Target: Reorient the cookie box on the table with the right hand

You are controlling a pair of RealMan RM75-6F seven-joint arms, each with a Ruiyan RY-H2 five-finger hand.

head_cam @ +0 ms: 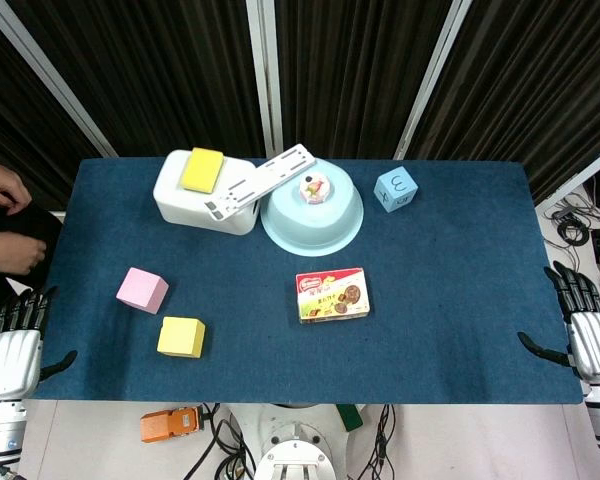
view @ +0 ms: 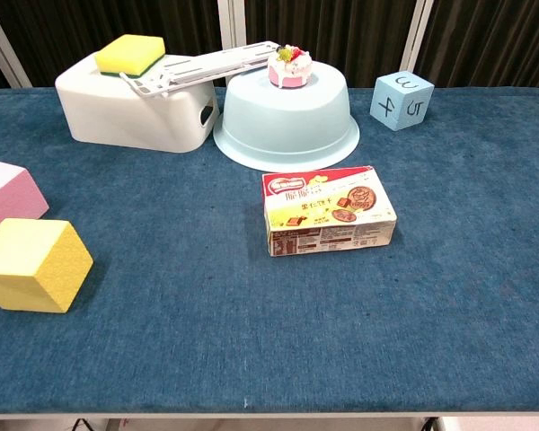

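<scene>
The cookie box lies flat on the blue table, red-topped with cookie pictures facing up, just in front of the upturned bowl; the chest view shows the cookie box near the middle. My right hand hangs off the table's right edge, fingers apart and holding nothing, far from the box. My left hand hovers near the left front corner, also empty with fingers spread. Neither hand appears in the chest view.
An upturned light-blue bowl carries a small toy cake. A white box holds a yellow sponge and a white rack. A blue numbered cube, pink block and yellow block stand around. A person's hands are at the left.
</scene>
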